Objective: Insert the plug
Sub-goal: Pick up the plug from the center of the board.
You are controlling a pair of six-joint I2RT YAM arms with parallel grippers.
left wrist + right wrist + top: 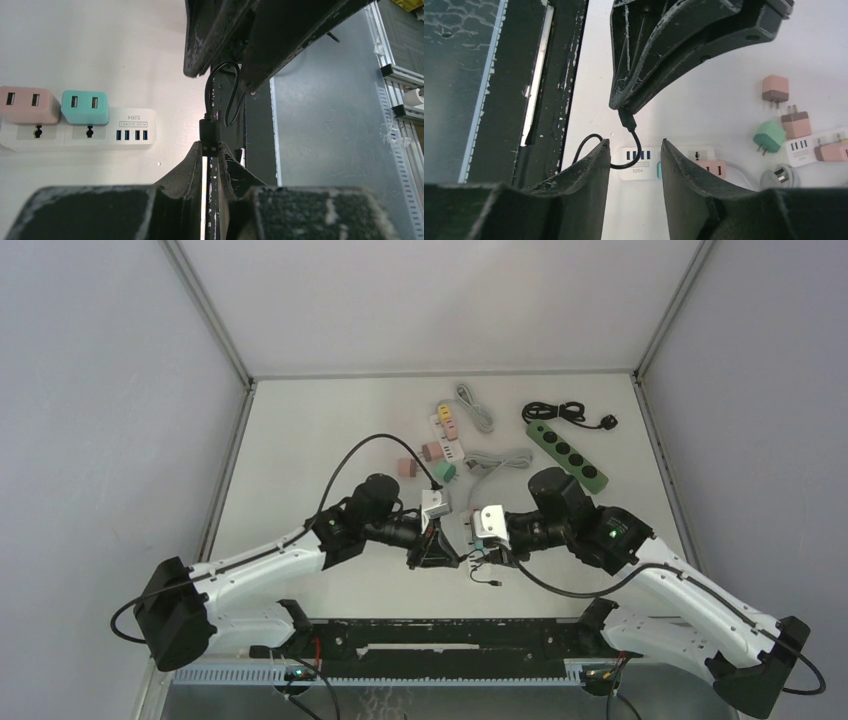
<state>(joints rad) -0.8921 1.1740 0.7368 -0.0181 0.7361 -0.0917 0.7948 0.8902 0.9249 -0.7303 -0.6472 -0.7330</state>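
Pinched a small black plug [209,132] between the fingertips of the left pincer [210,146], closed almost fully on it, with most of the plug poking out past the tips. Trailed a thin black cable [231,97] in a loop from the plug's free end. Faced the right pincer [631,146] tip to tip and just beside, with its fingers [591,170] parted by a clear gap, gripping nothing, and the cable's loop running through that gap and behind one finger. Met over the near middle of the table [330,420], close to the black rail [450,635] along its near edge. Had, farther back, a white power strip [131,131] with a row of small sockets, carrying a teal adapter [85,106] and a pink adapter [27,102] side by side. Had, at the far right, a green power strip [567,455] with a coiled black cord [565,412], well apart from both pincers.
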